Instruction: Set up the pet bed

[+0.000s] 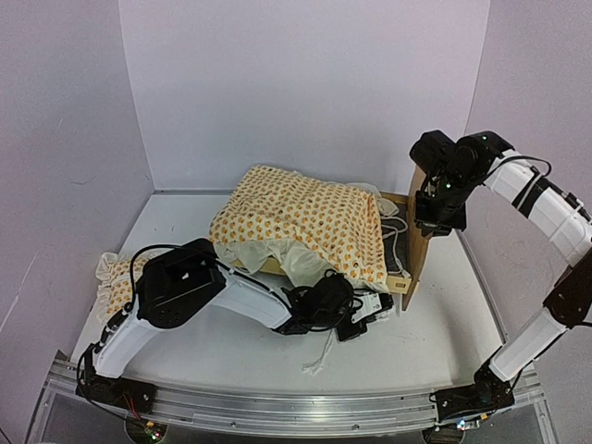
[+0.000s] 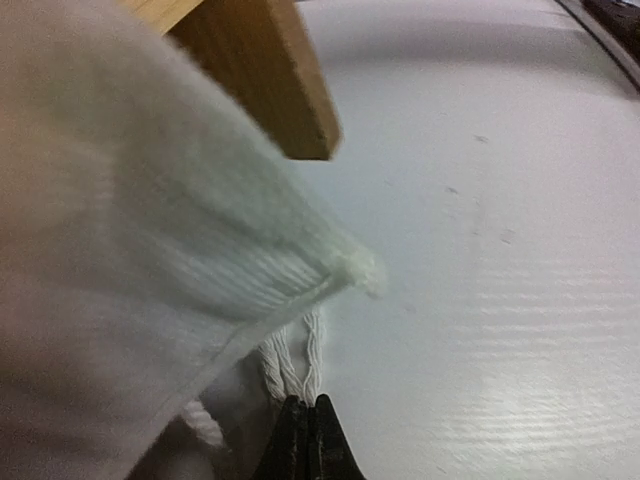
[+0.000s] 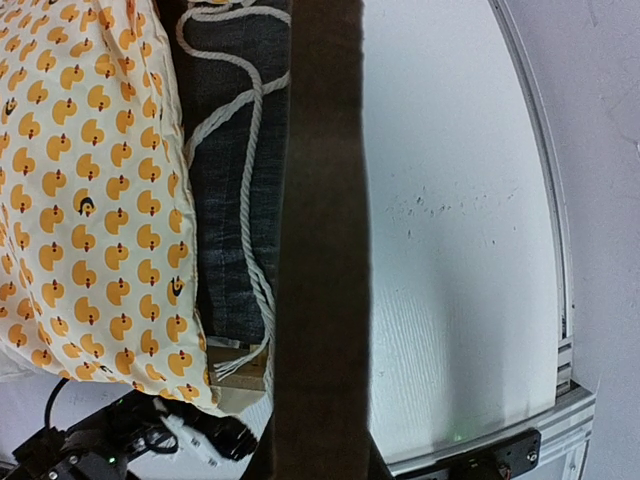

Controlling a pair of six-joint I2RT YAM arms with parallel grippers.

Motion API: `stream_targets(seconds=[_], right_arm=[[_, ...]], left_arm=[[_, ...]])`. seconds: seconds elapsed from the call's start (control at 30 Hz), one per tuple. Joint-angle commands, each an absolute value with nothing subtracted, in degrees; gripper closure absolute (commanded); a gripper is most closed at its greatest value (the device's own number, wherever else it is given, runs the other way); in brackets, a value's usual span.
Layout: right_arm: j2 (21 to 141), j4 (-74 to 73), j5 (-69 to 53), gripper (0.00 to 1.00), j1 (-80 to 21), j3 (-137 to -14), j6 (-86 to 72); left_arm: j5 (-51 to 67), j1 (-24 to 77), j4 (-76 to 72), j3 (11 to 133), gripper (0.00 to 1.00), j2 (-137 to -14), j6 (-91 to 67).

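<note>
At your far left the small pillow [image 1: 113,277] lies at the worktop [image 1: 444,342] edge, out of the way. Your left tool [image 2: 308,420] is closed right down, and the white tie cords [image 2: 297,362] run into its tips, so it looks pinched on them, probably to draw the mattress cover [image 1: 305,217] down at the near corner. That cover lies rumpled over the pet bed [image 3: 235,250], which sits mid-worktop with its grey base partly bare and loose cords across it. On the right, your right tool [image 1: 433,215] looks narrow, clamped on the top edge of the headboard [image 1: 415,250], likely to steady the frame against the pull.
</note>
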State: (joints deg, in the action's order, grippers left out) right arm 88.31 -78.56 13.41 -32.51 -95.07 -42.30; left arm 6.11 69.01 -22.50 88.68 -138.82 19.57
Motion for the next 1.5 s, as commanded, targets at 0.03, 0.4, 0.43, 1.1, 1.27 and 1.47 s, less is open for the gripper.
stream_targets(seconds=[0.03,0.4,0.43,1.1,1.27,1.47], right_arm=[[80.4,-61.7,15.7,1.0,-33.1,-87.8,-28.6],[85.8,-74.2,21.4,0.62,-33.1,-84.6,-12.9],[86.1,-80.4,21.7,0.48,-33.0,-86.7,-14.0],[51.2,-37.2,-15.1,0.06,-45.5,-37.2,-10.9],[50.4,-18.6,-12.2,0.05,-45.5,-26.4,-4.3],[52.9,-9.9,-16.1,0.06,-46.0,-22.9,-0.4]], left_arm=[[20.1,72.2,-17.4,81.1,1.0,-127.7,16.6],[32.0,72.5,-21.1,80.3,1.0,-124.0,8.3],[31.9,72.5,-21.2,80.4,1.0,-123.8,8.3],[33.4,68.6,-21.7,77.4,1.0,-118.4,5.7],[35.2,68.4,-21.7,78.0,1.0,-118.3,5.4],[35.9,68.1,-21.7,78.3,1.0,-117.8,5.0]])
